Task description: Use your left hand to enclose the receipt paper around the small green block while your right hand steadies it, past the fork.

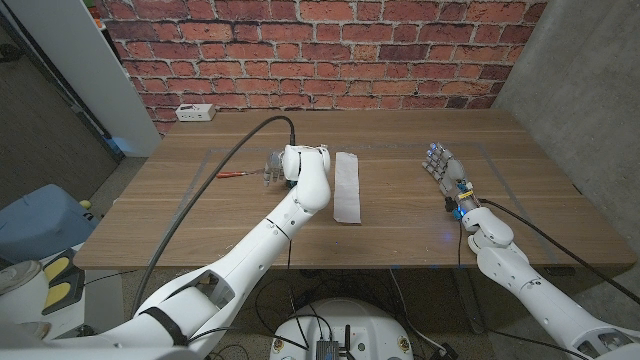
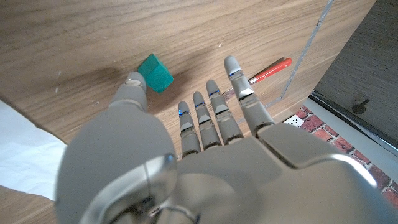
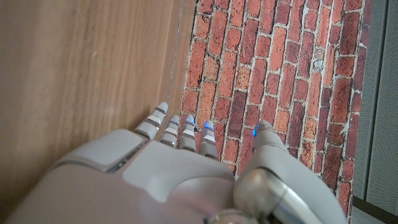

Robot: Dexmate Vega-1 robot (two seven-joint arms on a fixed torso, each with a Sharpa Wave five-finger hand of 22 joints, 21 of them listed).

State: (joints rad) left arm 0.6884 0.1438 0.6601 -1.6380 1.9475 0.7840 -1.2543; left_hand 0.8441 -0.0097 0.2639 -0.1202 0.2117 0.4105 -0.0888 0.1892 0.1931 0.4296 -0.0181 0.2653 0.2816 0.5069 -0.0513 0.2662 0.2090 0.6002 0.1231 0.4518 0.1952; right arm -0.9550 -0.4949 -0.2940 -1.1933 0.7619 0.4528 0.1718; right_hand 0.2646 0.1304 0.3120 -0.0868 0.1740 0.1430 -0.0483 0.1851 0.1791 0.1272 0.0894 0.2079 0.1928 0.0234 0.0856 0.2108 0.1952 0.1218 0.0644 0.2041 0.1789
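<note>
A red brick wall (image 1: 320, 50) with pale mortar runs across the back at twelve o'clock. In front of it sits the wooden tabletop (image 1: 400, 200), its grain running side to side under even, dim light. At three o'clock a plain grey wall (image 1: 590, 90) rises. At ten o'clock a white panel (image 1: 90, 60) leans up, dark grey floor (image 1: 50, 140) beside it. At nine o'clock there's a blue bin (image 1: 45, 220). A white power strip (image 1: 195, 113) lies near the tabletop's far corner at eleven o'clock.
</note>
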